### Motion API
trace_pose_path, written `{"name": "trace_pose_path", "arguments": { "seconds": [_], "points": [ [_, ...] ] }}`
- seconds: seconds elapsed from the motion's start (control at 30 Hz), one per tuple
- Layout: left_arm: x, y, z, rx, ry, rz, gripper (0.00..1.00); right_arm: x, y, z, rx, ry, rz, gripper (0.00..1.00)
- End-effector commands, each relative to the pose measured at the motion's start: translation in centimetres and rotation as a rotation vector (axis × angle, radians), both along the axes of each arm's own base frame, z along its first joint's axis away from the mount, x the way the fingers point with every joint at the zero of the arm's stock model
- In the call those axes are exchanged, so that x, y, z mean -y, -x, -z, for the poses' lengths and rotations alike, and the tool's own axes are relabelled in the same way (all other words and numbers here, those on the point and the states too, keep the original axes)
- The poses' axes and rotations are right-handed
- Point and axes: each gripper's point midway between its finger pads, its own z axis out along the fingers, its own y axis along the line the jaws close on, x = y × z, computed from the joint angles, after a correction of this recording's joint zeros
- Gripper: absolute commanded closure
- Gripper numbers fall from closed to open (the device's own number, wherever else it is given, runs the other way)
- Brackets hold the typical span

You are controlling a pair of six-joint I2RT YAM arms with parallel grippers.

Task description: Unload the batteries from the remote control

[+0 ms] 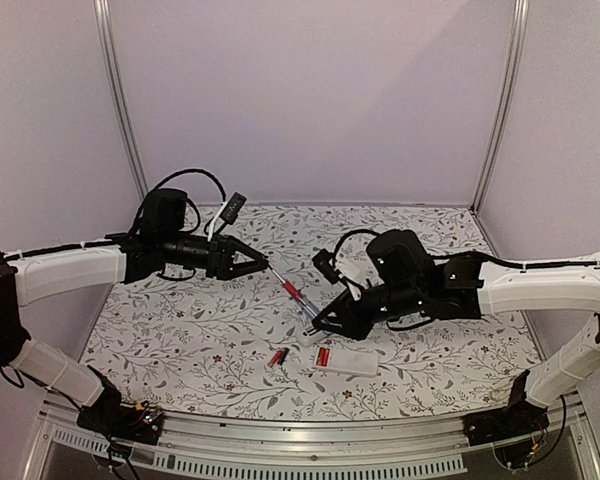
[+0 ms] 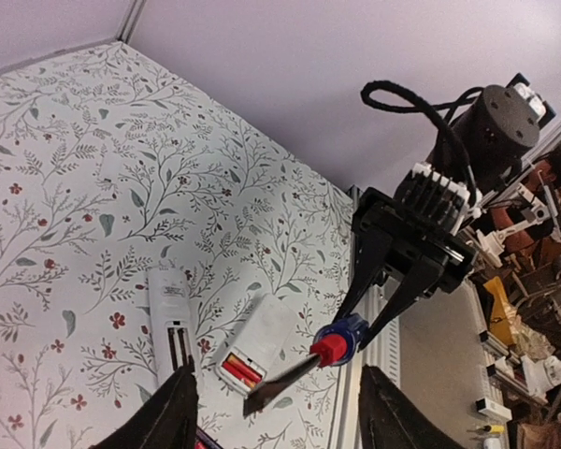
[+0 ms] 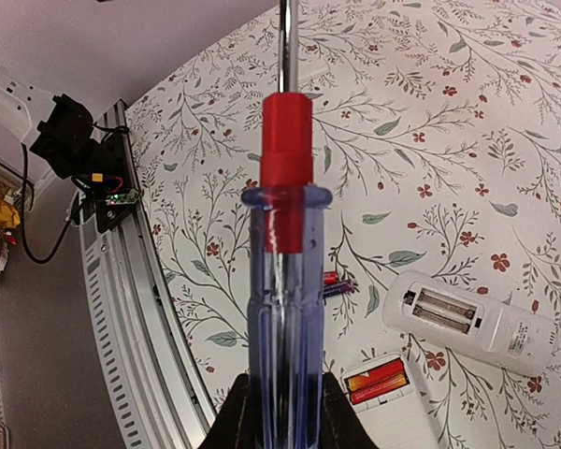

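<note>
Two batteries point(image 3: 379, 382) lie side by side in a white casing point(image 3: 402, 426) near the right gripper point(image 3: 285, 407), which pinches the screwdriver point(image 3: 282, 281) by its handle. The left gripper point(image 2: 279, 374) has its jaws spread around the blade tip. Small, hard and smooth, the batteries will probably roll, so levering one end up looks best.

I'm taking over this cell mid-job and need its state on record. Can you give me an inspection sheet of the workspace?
Surface: floral table cover, lying flat.
Job's things: remote control with its bay open and apparently empty; loose batteries beside it; two more sit in a second white piece.
Clutter: nothing seen.
Grippers: left gripper open around the tip of the screwdriver; right gripper shut on its handle.
Cables: black cable looped above each wrist, off the table.
Surroundings: plain walls; metal rail at the near edge.
</note>
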Motion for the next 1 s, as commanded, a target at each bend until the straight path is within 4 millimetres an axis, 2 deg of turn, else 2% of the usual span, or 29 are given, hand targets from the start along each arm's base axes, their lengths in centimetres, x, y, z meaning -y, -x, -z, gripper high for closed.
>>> {"name": "trace_pose_path", "arguments": {
  "seconds": [0.0, 0.1, 0.33, 0.43, 0.57, 0.73, 0.97],
  "points": [
    [0.6, 0.2, -0.9, 0.02, 0.022, 0.03, 0.52, -1.5, 0.1, -1.5, 0.028, -0.052, -0.034, 1.0],
    [0.6, 0.2, -0.9, 0.019, 0.021, 0.029, 0.56, -1.6, 0.0, -1.3, 0.029, -0.047, -0.03, 1.0],
    [0.6, 0.2, -0.8, 0.013, 0.022, 0.035, 0.73, -1.5, -0.2, -1.1, 0.033, -0.04, -0.021, 1.0],
    [0.7, 0.3, -0.8, 0.011, 0.023, 0.04, 0.75, -1.5, -0.3, -1.2, 0.04, -0.042, -0.014, 1.0],
    [0.9, 0.6, -0.6, -0.011, 0.027, 0.067, 0.68, -1.6, -0.5, -1.6, 0.053, -0.059, -0.007, 1.0],
    [1.0, 0.9, -0.7, -0.02, 0.034, 0.091, 0.69, -1.6, -0.7, -1.9, 0.068, -0.071, 0.003, 1.0],
    [1.1, 1.1, -0.8, -0.021, 0.038, 0.1, 0.86, -1.7, -0.9, -1.6, 0.069, -0.065, 0.004, 1.0]
  ]
}}
